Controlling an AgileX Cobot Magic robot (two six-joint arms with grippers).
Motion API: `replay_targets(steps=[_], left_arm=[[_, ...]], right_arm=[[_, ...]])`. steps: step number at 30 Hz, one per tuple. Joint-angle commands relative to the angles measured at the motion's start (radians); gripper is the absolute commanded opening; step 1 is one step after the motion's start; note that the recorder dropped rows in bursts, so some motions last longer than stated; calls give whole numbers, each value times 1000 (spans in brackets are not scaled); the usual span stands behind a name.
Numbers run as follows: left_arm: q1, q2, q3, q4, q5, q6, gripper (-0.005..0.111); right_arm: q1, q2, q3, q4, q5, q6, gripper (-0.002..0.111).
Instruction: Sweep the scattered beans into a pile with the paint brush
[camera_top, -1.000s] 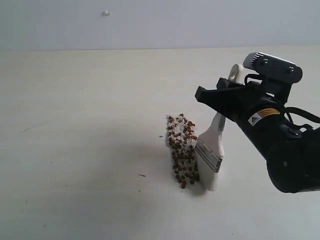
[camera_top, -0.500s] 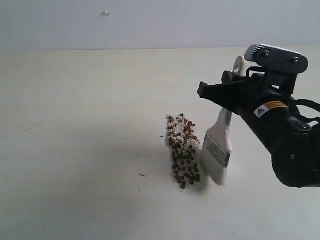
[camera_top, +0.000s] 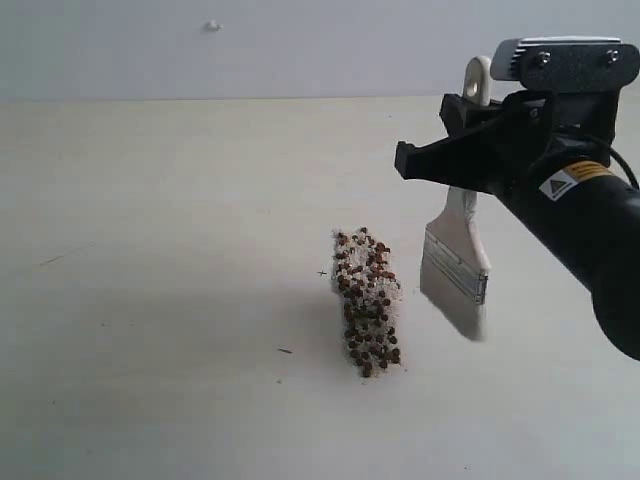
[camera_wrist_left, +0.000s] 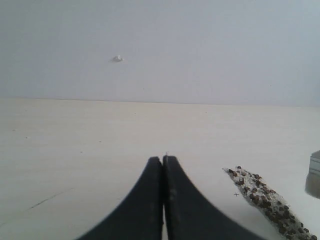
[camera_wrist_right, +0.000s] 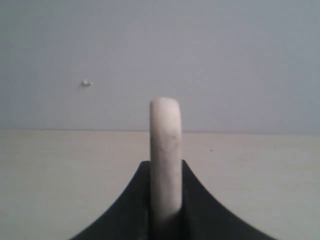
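Currently my right fingers (camera_top: 430, 168) clamp the paint brush (camera_top: 455, 270) by its handle, bristles hanging above the worktop (camera_top: 150, 300) just right of the pile (camera_top: 366, 300), whose long axis runs far to near, while my left fingers (camera_wrist_left: 150, 200) sit closed and empty.
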Motion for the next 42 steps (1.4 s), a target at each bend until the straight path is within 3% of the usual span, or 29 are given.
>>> replay_targets(steps=[1,8,42], left_arm=[[-6,1,3,0,3,4,0],[-6,1,3,0,3,4,0],[-6,1,3,0,3,4,0]], right_arm=[[1,-86,9,-77,73,-31,0],[1,-122,9,-174,133,12,0],[1,-124,9,-183,184,-5,0]])
